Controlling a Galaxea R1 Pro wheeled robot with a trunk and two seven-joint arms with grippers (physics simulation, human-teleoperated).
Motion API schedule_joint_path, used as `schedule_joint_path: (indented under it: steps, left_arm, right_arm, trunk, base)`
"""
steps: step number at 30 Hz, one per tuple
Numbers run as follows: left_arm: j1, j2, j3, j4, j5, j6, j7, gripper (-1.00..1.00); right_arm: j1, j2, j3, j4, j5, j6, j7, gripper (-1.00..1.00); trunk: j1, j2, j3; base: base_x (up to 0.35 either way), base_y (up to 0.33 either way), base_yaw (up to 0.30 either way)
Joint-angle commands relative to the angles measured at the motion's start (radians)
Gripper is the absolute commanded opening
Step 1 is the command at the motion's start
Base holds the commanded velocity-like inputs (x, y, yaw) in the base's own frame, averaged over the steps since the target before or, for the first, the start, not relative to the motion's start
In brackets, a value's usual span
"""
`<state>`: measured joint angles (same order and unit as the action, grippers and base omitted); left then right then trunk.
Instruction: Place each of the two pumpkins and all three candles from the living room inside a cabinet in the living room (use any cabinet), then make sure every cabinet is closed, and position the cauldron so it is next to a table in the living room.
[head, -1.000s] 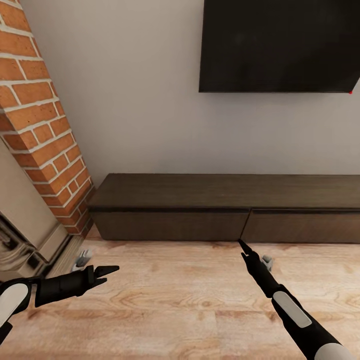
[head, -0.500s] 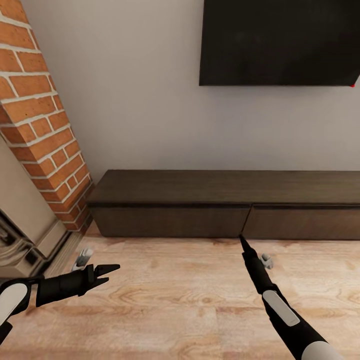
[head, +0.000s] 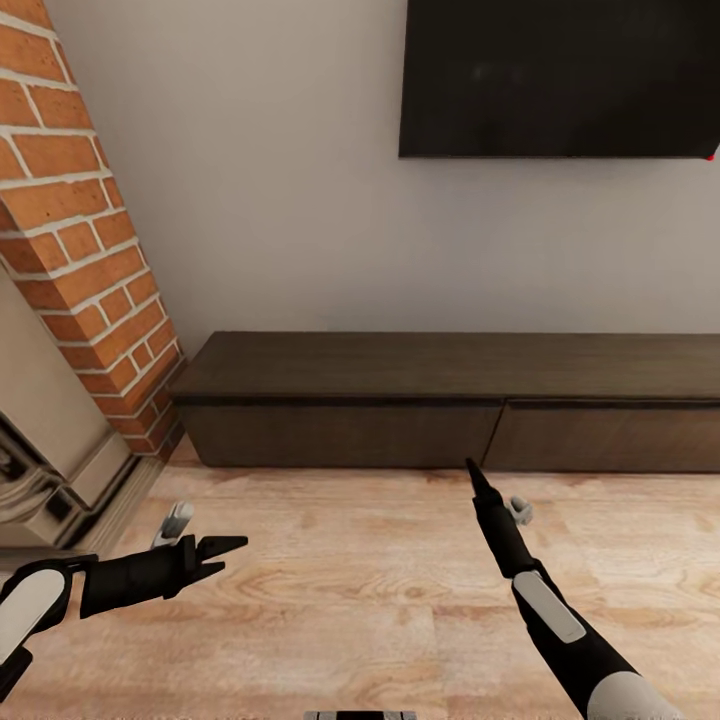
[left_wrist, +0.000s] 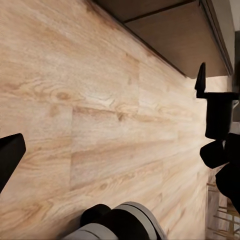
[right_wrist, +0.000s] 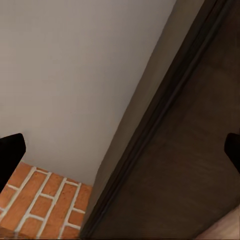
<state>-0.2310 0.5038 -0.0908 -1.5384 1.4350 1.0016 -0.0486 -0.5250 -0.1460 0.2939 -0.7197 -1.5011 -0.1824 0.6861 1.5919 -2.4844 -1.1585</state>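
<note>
Wood-grain plank floor (head: 350, 590), pale and matte, runs from the near edge up to the cabinet. Left tool (head: 222, 550) hovers low over the floor at near left, black fingers parted, holding nothing; in the left wrist view the two finger tips sit well apart with bare planks between them. Right tool (head: 474, 474) points away toward the cabinet (head: 450, 400), tip just in front of the seam between the two drawer fronts, apart from it. From the head view it reads as one thin black spike; the right wrist view shows its fingertips (right_wrist: 10, 150) at opposite edges, so released, nothing gripped.

Cabinet sits against the far wall: long, low, dark-brown, flat top, plain handle-less fronts, both shut. Red brick column (head: 80, 230) with pale mortar at far left, a beige fireplace surround below it. Black flat screen (head: 560, 75) on the grey plaster wall (head: 280, 200) above.

Risk, as a judgement: fronts have no handle, so the right tool may slip off the smooth face or jam into the seam if pushed straight in. Low reach could also scrape the floor.
</note>
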Motion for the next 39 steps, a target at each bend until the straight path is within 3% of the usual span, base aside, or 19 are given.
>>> schedule_joint_path:
  steps: [1, 8, 12, 16, 23, 30, 39]
  left_arm:
    - [-0.001, 0.001, -0.001, 0.000, -0.004, 0.002, -0.005, 1.00]
    - [-0.001, 0.001, -0.003, 0.000, -0.003, 0.002, -0.013, 1.00]
    - [-0.001, 0.005, -0.004, 0.001, -0.004, 0.002, -0.064, 1.00]
    - [-0.001, 0.004, -0.006, 0.001, -0.004, 0.002, -0.078, 1.00]
    - [-0.001, 0.005, -0.006, 0.001, -0.004, 0.002, -0.080, 1.00]
    - [0.000, 0.006, -0.007, 0.001, -0.006, 0.002, -0.080, 1.00]
    - [-0.001, 0.006, -0.009, 0.000, -0.010, 0.002, -0.080, 1.00]
  right_arm:
    - [-0.002, -0.002, 0.008, 0.001, -0.012, -0.001, 0.013, 1.00]
    - [-0.004, -0.003, 0.005, 0.002, -0.023, 0.070, 0.123, 1.00]
    - [-0.004, -0.003, 0.003, 0.002, -0.023, 0.085, 0.182, 1.00]
    - [-0.004, -0.004, 0.000, 0.003, -0.035, 0.107, 0.248, 1.00]
    - [-0.004, -0.004, -0.002, 0.003, -0.088, 0.134, 0.260, 1.00]
    - [-0.004, -0.003, -0.019, 0.003, -0.093, 0.135, 0.258, 1.00]
    - [-0.004, -0.003, -0.036, 0.005, -0.093, 0.136, 0.247, 1.00]
  trunk:
    - [0.004, -0.008, -0.004]
    - [0.011, -0.017, -0.030]
    - [0.013, -0.018, -0.046]
    - [0.014, -0.019, -0.061]
    - [0.016, -0.020, -0.077]
    - [0.016, -0.020, -0.077]
    - [0.016, -0.020, -0.077]
  base:
    - [0.000, 0.000, 0.000]
    - [0.000, 0.000, 0.000]
    - [0.000, 0.000, 0.000]
    - [0.000, 0.000, 0.000]
    - [0.000, 0.000, 0.000]
    - [0.047, 0.000, 0.000]
    - [0.266, 0.000, 0.000]
